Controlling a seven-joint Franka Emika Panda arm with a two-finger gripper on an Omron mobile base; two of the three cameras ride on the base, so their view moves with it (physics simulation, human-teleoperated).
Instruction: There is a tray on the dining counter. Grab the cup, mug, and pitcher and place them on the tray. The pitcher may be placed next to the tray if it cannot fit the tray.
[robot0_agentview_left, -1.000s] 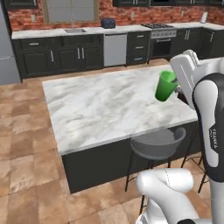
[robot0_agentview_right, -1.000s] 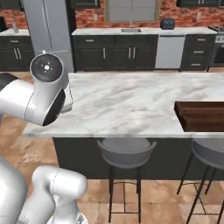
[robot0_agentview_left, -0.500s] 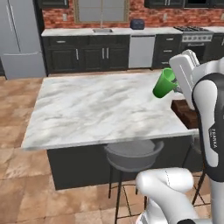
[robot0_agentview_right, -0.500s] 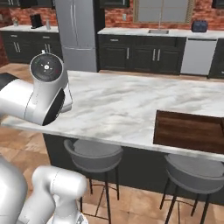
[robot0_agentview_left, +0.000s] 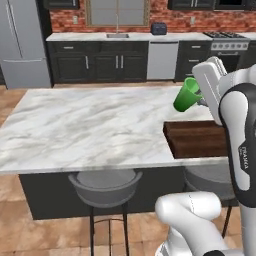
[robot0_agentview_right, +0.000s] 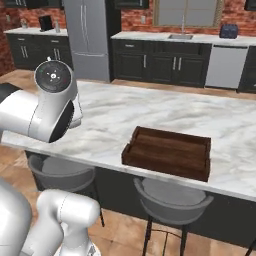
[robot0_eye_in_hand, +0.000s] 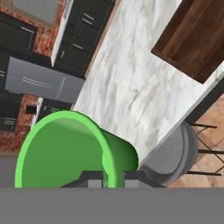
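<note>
Here the hand (robot0_eye_in_hand: 107, 180) is clamped on the rim of the green cup (robot0_agentview_left: 186, 95), one fingertip inside the wall and one outside. The cup hangs tilted in the air above the marble counter (robot0_agentview_left: 90, 130), just short of the dark wooden tray (robot0_agentview_right: 167, 152). The tray lies near the counter's front edge, above grey stools (robot0_agentview_right: 172, 197).

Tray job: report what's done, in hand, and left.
Done: nothing yet; the tray on the dining counter holds nothing. In hand: the gripper is shut on the cup, tilted, carried above the counter near the tray. Left: set the cup down, then the mug and pitcher.
</note>
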